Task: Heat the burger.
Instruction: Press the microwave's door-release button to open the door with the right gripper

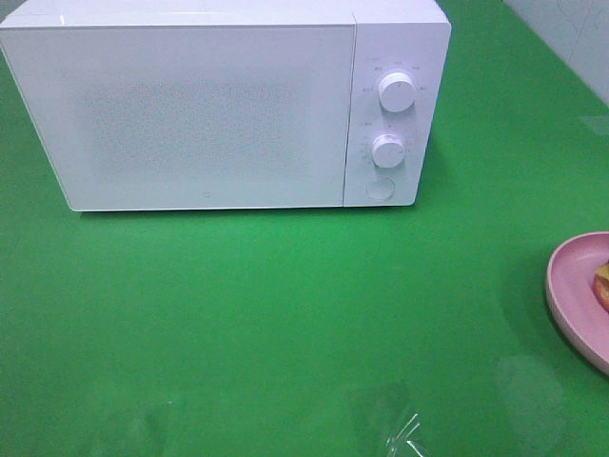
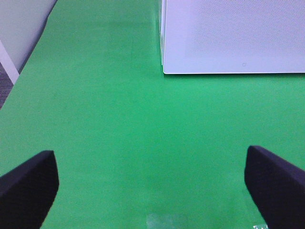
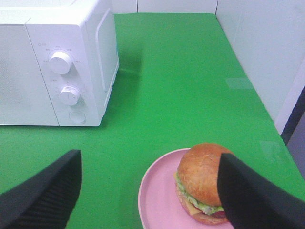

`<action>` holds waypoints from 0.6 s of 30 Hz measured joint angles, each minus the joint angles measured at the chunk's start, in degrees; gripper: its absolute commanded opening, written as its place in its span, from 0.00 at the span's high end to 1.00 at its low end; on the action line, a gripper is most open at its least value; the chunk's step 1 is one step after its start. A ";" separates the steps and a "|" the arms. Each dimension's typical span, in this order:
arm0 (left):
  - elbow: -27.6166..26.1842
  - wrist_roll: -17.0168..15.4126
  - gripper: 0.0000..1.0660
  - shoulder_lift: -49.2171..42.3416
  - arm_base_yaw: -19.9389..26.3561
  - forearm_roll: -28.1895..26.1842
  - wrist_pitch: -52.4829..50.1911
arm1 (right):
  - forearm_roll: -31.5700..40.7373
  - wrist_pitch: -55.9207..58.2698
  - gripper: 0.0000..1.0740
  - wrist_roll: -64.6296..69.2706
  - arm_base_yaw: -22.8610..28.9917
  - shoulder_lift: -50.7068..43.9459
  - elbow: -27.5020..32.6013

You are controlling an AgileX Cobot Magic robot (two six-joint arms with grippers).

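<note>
Green cloth (image 1: 285,314) lies below left pincer (image 2: 148,160) and right pincer (image 3: 150,160), both gaping empty, the right seemingly near the burger (image 3: 200,176).

The desk (image 1: 285,314) is plain bright green. The microwave (image 1: 209,114) is white, with a fine grey dot mesh on its door. At the desk's 3 o'clock edge the plate (image 1: 571,295) is pink. The burger (image 3: 202,174) shows a golden-brown bun, green lettuce and yellow cheese. The left fingers (image 2: 28,186) and right fingers (image 3: 43,195) are black and finely textured.
</note>
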 measured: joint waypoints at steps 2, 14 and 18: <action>0.00 0.00 0.07 0.00 0.00 0.00 0.00 | 0.00 -1.55 0.30 0.00 0.00 1.83 0.00; 0.00 0.00 0.07 0.00 0.00 0.00 0.00 | -1.43 -7.62 0.30 0.11 0.00 12.20 0.00; 0.00 0.00 0.07 0.00 0.00 0.00 0.00 | -1.43 -10.31 0.30 0.11 0.00 15.41 0.00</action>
